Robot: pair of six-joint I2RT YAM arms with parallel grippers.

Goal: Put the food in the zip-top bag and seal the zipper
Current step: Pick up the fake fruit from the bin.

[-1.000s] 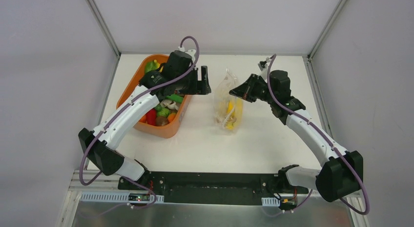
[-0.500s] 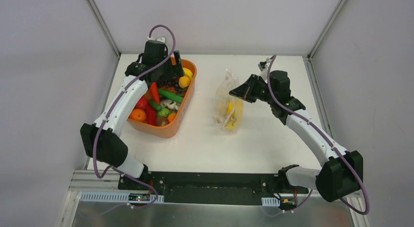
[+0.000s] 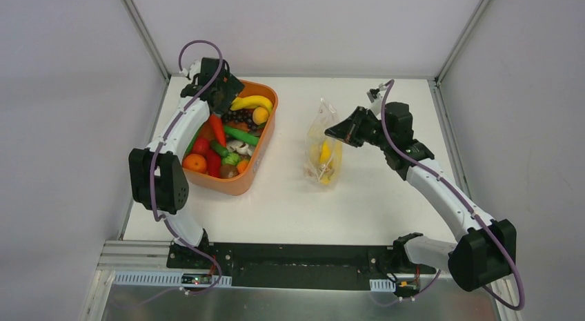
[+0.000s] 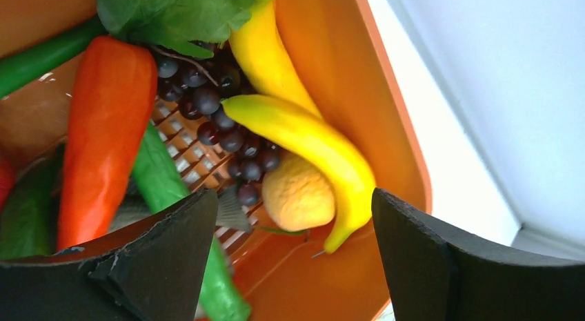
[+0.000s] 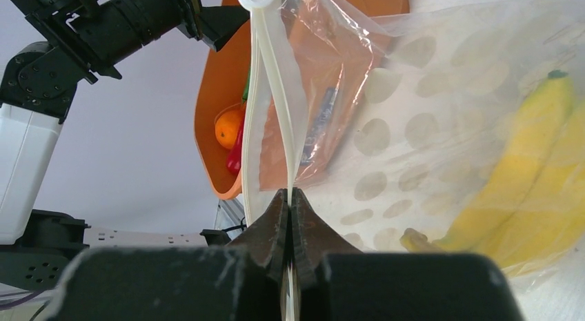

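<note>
My right gripper [image 5: 290, 200] clamps the zipper [image 5: 265, 72]; my left gripper [image 4: 293, 210] gapes over the tub's [image 4: 331, 59] bananas [image 4: 303, 134], jaws unseen from above.

Bright even light — soft shadows, sharp

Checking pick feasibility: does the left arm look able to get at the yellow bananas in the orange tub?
Probably yes: the left gripper hangs open over the bananas, which lie exposed atop the grapes beside the tub wall.
</note>
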